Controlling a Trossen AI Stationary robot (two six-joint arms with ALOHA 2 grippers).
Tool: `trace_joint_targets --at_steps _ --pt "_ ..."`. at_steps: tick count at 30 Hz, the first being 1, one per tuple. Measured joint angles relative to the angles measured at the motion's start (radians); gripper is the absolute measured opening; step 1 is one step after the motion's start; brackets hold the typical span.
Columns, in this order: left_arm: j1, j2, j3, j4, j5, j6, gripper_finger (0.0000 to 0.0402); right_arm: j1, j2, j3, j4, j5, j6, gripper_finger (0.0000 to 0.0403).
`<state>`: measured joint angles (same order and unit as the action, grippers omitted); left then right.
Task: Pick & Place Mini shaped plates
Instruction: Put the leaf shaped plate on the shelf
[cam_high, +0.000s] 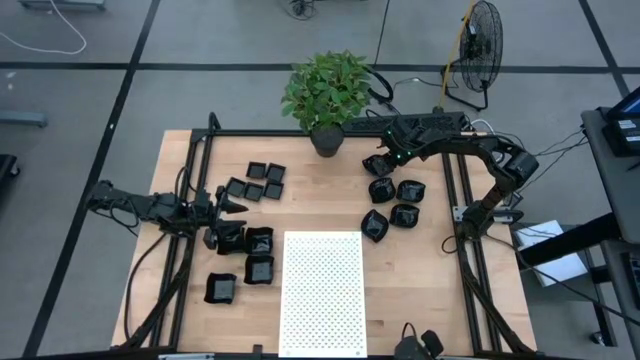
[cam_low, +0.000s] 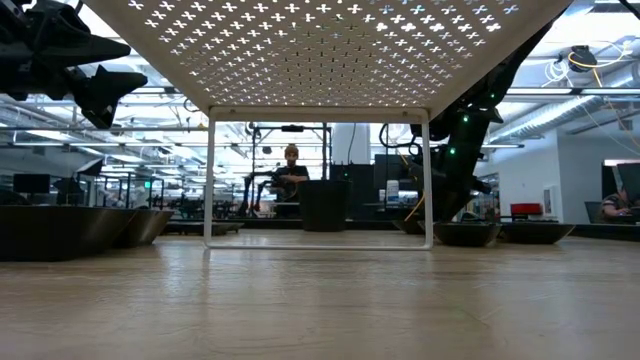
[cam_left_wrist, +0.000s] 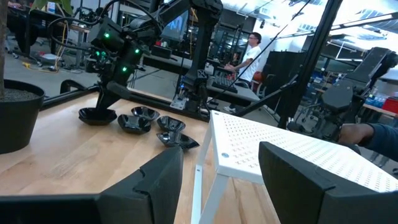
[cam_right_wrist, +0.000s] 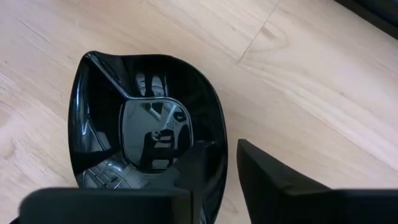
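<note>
My right claw closing on a mini plate's rim, fingers straddling it, left claw spread, hovering above tabletop.

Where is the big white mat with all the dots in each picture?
High view: the white dotted mat lies bottom centre on the table.
Low view: it spreads across the top like a roof on thin white legs.
Left wrist view: right of centre, raised on its legs.
Right wrist view: not in it.
Shared landmark: the potted plant, whose pot shows behind the mat's legs and at the left wrist picture's edge.
</note>
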<state>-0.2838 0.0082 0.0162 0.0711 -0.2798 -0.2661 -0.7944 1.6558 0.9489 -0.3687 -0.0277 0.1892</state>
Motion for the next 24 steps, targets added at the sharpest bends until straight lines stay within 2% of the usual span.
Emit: trace_joint_targets --at_steps 16,24 --pt "0.000 0.000 0.000 0.000 0.000 0.000 0.0214 0.000 -0.001 0.000 -0.009 0.000 -0.051 0.0006" --pt "0.000 0.000 0.000 0.000 0.000 0.000 0.0214 0.000 -0.019 0.000 -0.006 0.017 -0.088 0.0001"
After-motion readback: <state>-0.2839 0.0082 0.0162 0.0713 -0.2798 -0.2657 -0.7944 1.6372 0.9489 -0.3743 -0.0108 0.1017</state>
